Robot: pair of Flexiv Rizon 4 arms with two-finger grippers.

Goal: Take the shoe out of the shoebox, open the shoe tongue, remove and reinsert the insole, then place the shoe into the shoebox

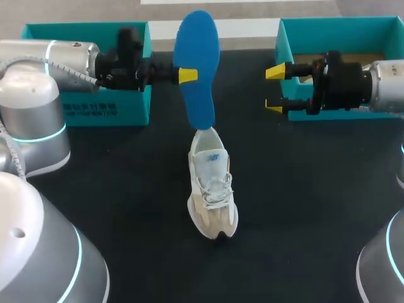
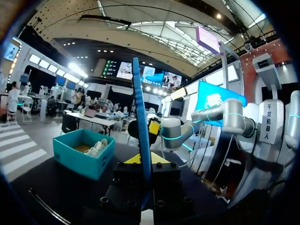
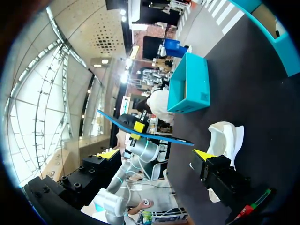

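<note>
My left jaws grip the flat blue foam insole (image 1: 197, 63) upright, upper centre, above the white laced sneaker (image 1: 212, 192) on the black worktop (image 1: 303, 189); my right jaws stand wide apart, upper right.

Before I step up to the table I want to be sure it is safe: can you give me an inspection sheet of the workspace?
Surface: black table top, no spills seen.
Job's things: white and cream lace-up sneaker upright mid-table; blue foam insole held on edge above its heel end, contact cannot be told; teal cardboard shoebox at the far right; second teal box half at the far left.
Clutter: nothing seen.
Grippers: left gripper shut on the insole; right gripper open and empty, apart from the insole.
Cables: grey ribbed hose along the left arm.
Surroundings: busy hall with people, tables and other robots.
</note>
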